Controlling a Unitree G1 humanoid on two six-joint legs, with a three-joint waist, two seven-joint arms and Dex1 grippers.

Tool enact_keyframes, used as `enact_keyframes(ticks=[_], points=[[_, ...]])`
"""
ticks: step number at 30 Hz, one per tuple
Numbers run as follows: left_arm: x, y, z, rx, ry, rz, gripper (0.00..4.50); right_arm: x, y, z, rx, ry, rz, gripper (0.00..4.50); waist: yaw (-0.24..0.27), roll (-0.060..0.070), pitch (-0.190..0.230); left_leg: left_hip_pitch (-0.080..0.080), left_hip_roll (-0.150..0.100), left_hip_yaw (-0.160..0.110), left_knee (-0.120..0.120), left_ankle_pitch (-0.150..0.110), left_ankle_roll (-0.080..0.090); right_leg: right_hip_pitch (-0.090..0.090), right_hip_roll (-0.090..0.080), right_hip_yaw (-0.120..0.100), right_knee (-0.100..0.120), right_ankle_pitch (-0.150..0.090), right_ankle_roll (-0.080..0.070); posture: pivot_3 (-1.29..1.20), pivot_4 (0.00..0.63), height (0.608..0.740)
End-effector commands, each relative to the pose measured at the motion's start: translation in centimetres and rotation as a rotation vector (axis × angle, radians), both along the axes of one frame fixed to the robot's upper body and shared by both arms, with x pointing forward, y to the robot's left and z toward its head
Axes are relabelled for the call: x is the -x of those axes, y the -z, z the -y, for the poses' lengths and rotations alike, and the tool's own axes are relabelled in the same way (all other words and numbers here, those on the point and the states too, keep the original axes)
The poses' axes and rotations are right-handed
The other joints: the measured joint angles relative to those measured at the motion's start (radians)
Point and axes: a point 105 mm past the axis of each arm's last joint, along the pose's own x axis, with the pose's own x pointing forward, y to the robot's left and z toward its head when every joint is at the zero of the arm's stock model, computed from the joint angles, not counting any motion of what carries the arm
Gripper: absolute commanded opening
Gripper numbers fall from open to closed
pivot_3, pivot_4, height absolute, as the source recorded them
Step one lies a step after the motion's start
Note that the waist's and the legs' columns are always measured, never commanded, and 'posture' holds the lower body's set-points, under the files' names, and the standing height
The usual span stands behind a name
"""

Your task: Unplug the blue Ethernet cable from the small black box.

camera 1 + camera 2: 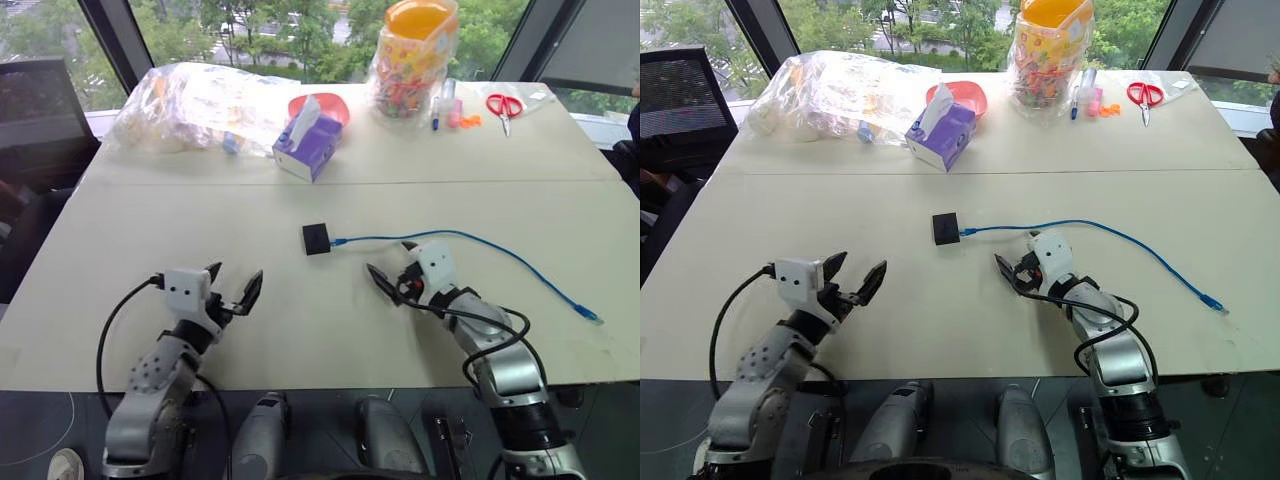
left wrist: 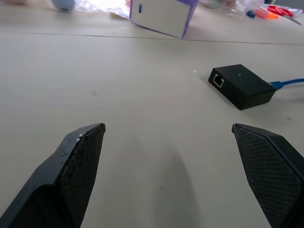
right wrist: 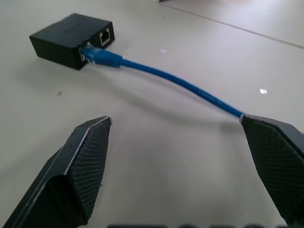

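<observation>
Lying near the middle of the table (image 1: 200,220), the small black box (image 1: 316,238) has the blue Ethernet cable (image 1: 480,240) plugged into its side, the cord curving away toward the table's right edge. Both grippers hover low with fingers spread wide and holding nothing: the right gripper (image 1: 392,268) near the cord just beyond the plug, the left gripper (image 1: 232,285) well short of the box. The box looks light and nothing pins it, so a 1-handed pull on the cord would likely drag it along instead of freeing the plug. Gripping the thin cord rather than the plug could also slip, or leave the latch engaged.
</observation>
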Motion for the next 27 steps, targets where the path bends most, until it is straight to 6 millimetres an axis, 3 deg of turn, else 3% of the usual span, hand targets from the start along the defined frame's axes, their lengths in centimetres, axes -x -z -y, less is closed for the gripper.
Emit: enact_keyframes(ticks=[1,6,12,17,27], points=[[-0.6,-1.8,-0.2,-0.001,0.046,0.051,4.48,0.3,-3.6,-1.8,0.046,-0.175,0.063,4.5,0.0,0.0,0.0,0.0,0.0,0.0,0.0,0.0,0.0,0.0,0.0,0.0,0.0,0.0,0.0,0.0,0.15,0.726],[-2.1,-3.8,-0.7,-0.005,0.099,0.086,4.48,-0.8,-6.2,-3.7,0.267,-0.429,0.065,4.5,-0.005,0.0,0.001,0.0,0.0,0.0,0.001,0.0,0.0,0.0,0.0,0.0,0.0,0.0,0.0,0.0,0.15,0.726],[-3.1,-4.9,-1.1,-0.038,0.119,0.103,4.48,-3.6,-6.8,-5.4,0.459,-0.668,-0.052,4.5,-0.006,0.001,0.002,0.001,0.0,0.0,-0.001,0.0,0.0,0.0,0.001,-0.001,0.0,0.001,0.001,0.0,0.15,0.726],[-2.7,-5.3,-1.2,-0.054,0.11,0.117,4.48,-5.2,-6.1,-6.6,0.688,-0.885,-0.121,4.5,-0.01,0.0,0.003,0.001,0.0,0.001,-0.001,0.0,0.0,-0.001,0.001,0.0,0.001,0.002,0.003,0.0,0.15,0.726],[-2.2,-5.7,-1.2,-0.063,0.074,0.139,4.48,-7.7,-5.2,-8.9,0.808,-0.895,-0.251,4.5,-0.009,0.0,0.003,0.002,0.0,0.001,-0.005,0.003,-0.003,-0.003,0.002,0.0,0.003,0.003,0.005,0.0,0.15,0.726]])
